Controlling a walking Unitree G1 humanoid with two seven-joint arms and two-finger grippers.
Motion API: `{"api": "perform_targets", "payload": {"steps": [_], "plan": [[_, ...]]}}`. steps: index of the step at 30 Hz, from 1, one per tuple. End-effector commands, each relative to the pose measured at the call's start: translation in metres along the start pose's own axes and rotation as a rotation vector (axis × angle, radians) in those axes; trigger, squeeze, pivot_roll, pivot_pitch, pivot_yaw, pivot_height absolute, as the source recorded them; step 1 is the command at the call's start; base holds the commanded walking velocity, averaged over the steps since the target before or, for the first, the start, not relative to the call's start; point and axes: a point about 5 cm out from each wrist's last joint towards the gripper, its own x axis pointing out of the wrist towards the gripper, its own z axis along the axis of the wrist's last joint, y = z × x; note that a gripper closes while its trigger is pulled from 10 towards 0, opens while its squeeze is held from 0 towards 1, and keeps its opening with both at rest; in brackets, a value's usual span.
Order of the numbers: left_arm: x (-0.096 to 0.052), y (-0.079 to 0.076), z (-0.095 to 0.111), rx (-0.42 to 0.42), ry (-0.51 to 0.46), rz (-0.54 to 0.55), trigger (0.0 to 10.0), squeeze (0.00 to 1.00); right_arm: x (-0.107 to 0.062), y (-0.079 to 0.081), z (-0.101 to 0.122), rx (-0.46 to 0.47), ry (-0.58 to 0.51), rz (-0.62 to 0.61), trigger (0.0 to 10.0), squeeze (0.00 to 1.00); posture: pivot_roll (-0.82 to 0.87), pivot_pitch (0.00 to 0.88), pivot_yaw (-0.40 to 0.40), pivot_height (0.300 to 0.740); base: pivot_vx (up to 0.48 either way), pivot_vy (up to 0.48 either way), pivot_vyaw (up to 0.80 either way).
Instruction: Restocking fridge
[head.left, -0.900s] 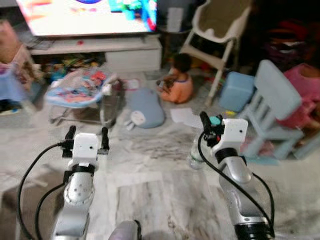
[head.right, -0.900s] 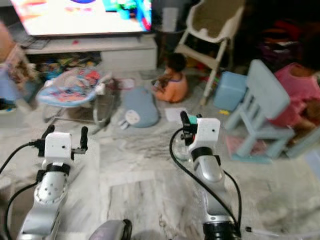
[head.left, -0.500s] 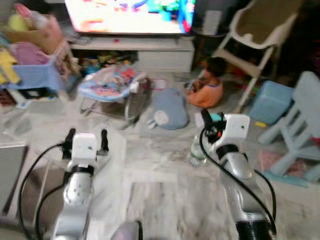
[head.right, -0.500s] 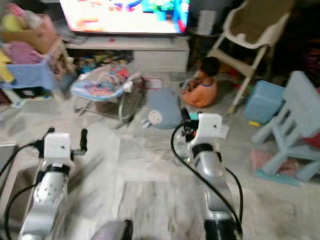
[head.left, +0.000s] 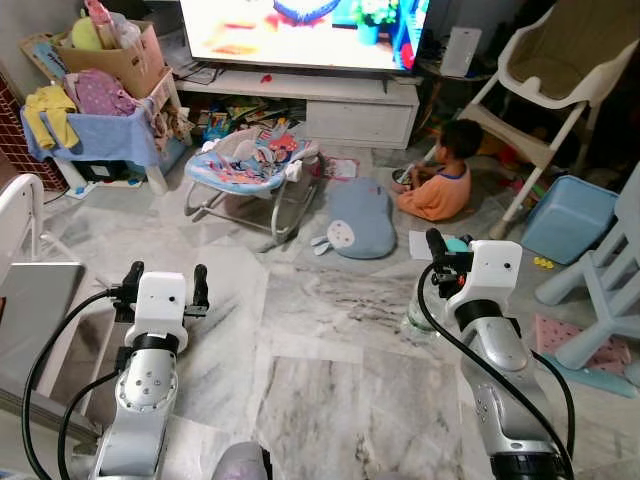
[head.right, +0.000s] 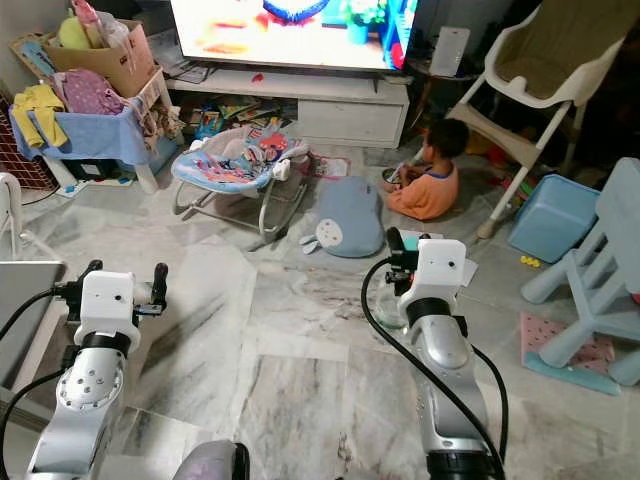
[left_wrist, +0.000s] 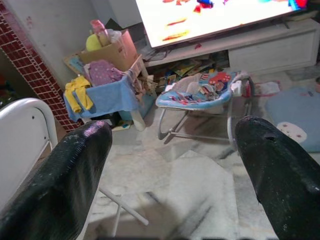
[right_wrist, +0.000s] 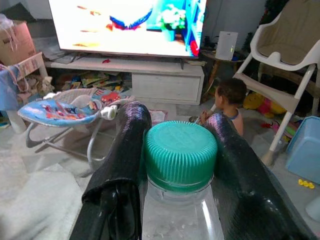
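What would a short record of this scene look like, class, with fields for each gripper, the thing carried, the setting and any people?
right gripper: shut on the clear plastic bottle with a teal ribbed cap, fingers either side of its neck
left gripper: open, holding nothing, raised in front of the robot
setting: living room with a grey marble-tiled floor, a lit television on a white low stand
floor items: blue baby bouncer, grey-blue bunny cushion
people: a child in an orange top sitting on the floor

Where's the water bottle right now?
The water bottle is clamped in the right gripper, held out front on the robot's right above the marble floor, its green cap between the fingers.
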Motion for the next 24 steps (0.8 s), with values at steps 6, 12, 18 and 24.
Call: {"api": "perform_targets", "payload": {"steps": [6, 12, 18, 24], "plan": [[0.004, 0.001, 0.006, -0.003, -0.013, 0.01, 10.0, 0.0, 0.006, 0.01, 0.007, 0.022, -0.02, 0.042, 10.0, 0.0, 0.08, 0.0, -0.045, 0.74, -0.301, 0.286, 0.0], [0.007, 0.001, 0.006, 0.003, -0.012, 0.015, 10.0, 0.0, 0.009, 0.01, 0.007, 0.032, -0.02, 0.041, 10.0, 0.0, 0.08, 0.0, -0.045, 0.74, -0.299, 0.292, 0.0], [0.01, 0.0, 0.009, 0.001, -0.02, 0.013, 10.0, 0.0, 0.011, 0.007, 0.009, -0.038, -0.026, -0.001, 10.0, 0.0, 0.08, 0.0, -0.045, 0.74, -0.291, 0.291, 0.0], [0.012, 0.0, 0.009, 0.001, -0.022, 0.014, 10.0, 0.0, 0.015, 0.007, 0.007, -0.015, -0.02, 0.005, 10.0, 0.0, 0.08, 0.0, -0.047, 0.74, -0.286, 0.295, 0.0]]}}
